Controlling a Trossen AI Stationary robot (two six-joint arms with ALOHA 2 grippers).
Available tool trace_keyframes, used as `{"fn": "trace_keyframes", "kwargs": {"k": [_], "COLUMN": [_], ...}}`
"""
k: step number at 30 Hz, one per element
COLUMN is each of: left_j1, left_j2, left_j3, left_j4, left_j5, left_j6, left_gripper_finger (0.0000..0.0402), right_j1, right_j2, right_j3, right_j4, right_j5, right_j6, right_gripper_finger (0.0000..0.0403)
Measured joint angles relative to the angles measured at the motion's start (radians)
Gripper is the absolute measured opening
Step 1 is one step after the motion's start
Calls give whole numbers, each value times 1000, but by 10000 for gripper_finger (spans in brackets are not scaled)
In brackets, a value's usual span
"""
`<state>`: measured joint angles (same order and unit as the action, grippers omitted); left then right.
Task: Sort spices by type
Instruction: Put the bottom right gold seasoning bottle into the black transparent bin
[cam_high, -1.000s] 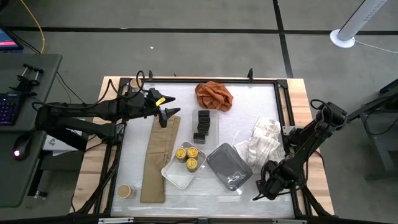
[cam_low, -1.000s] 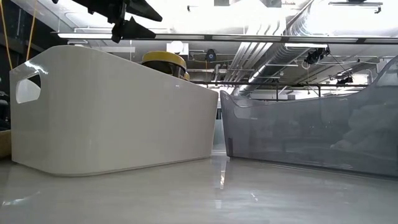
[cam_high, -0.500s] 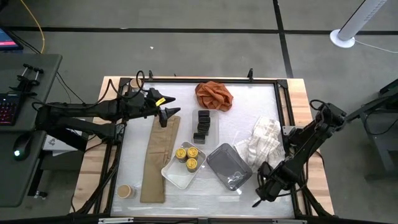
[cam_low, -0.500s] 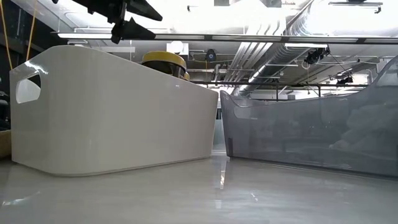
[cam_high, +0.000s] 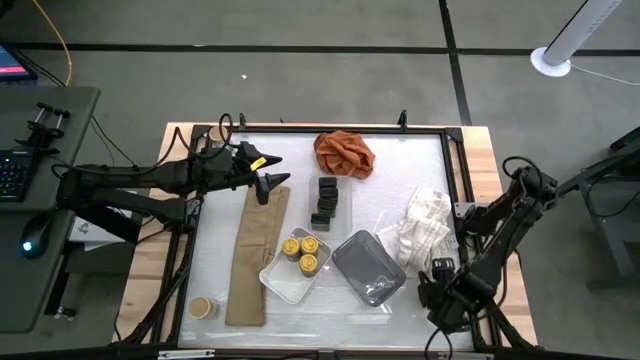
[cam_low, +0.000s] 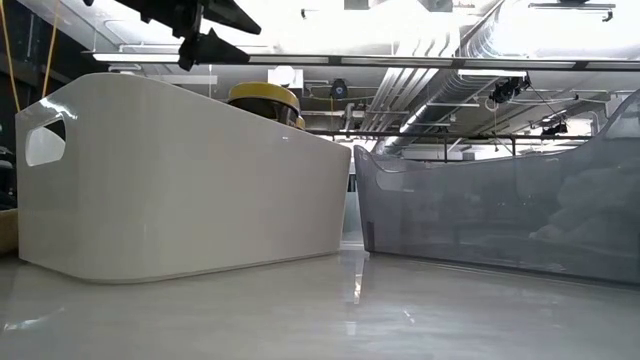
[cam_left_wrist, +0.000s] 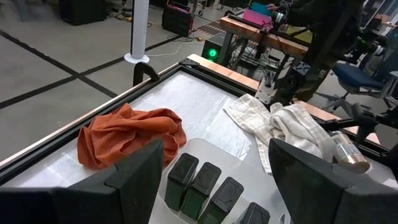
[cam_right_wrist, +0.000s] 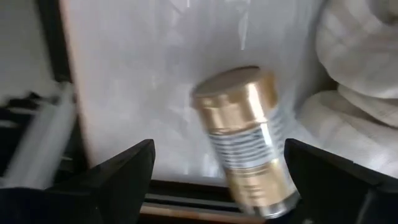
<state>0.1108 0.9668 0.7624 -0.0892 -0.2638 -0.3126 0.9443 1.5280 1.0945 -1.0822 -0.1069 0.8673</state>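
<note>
Only the right arm had shifted over the last second: its gripper (cam_high: 447, 300) had drawn back along the table's right side toward the near corner, while the left arm and everything on the table kept their places. From the right wrist view the fingers (cam_right_wrist: 118, 177) stood wide apart with nothing between them, and a tan-lidded jar (cam_right_wrist: 245, 134) lay straight ahead of them, on its side on the white table surface (cam_right_wrist: 143, 74), its lid end pointing away from the camera and its long axis running roughly along the line of approach rather than across it. A crumpled white towel (cam_right_wrist: 354, 68) lay just beside the jar. That suggested the right arm, much the nearer, was the one to take it, and that the wrist would probably need little turning for the fingers to close across the jar's round body. The left gripper (cam_high: 268, 178) waited over the far left part of the table, fingers spread and empty, looking toward the black boxes (cam_left_wrist: 205, 186) and the orange cloth (cam_left_wrist: 127, 134). Elsewhere, yellow-lidded jars (cam_high: 306, 253) sat in the white tray (cam_high: 280, 282), the grey tray (cam_high: 368, 265) stood beside it, and another tan-lidded jar (cam_high: 201, 306) stood upright near the left front corner.
</note>
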Motion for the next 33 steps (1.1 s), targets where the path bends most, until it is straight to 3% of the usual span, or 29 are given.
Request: {"fn": "trace_keyframes", "kwargs": {"k": [5, 11, 18, 22, 26, 30, 33], "left_j1": [0, 0, 0, 0, 0, 0, 0], "left_j2": [0, 0, 0, 0, 0, 0, 0], "left_j3": [0, 0, 0, 0, 0, 0, 0], "left_j4": [-4, -4, -4, -4, -4, -4, -4], "left_j5": [0, 0, -7, -11, -11, -11, -12], "left_j6": [0, -1, -26, -26, -26, -26, -26], "left_gripper_finger": [274, 274, 274, 274, 274, 274, 274], "right_j1": [8, 8, 8, 4, -19, -34, -48], "right_j2": [0, 9, 87, 134, 135, 101, 50], "right_j3": [-87, -168, -190, -187, -149, -37, 74], "right_j4": [33, 214, 236, 254, 215, 97, 27], "right_j5": [1, 1, 2, -6, -22, 3, 96], "right_j6": [-31, -68, -87, -77, -17, -19, 7], "right_gripper_finger": [353, 353, 351, 326, 274, 274, 274]}}
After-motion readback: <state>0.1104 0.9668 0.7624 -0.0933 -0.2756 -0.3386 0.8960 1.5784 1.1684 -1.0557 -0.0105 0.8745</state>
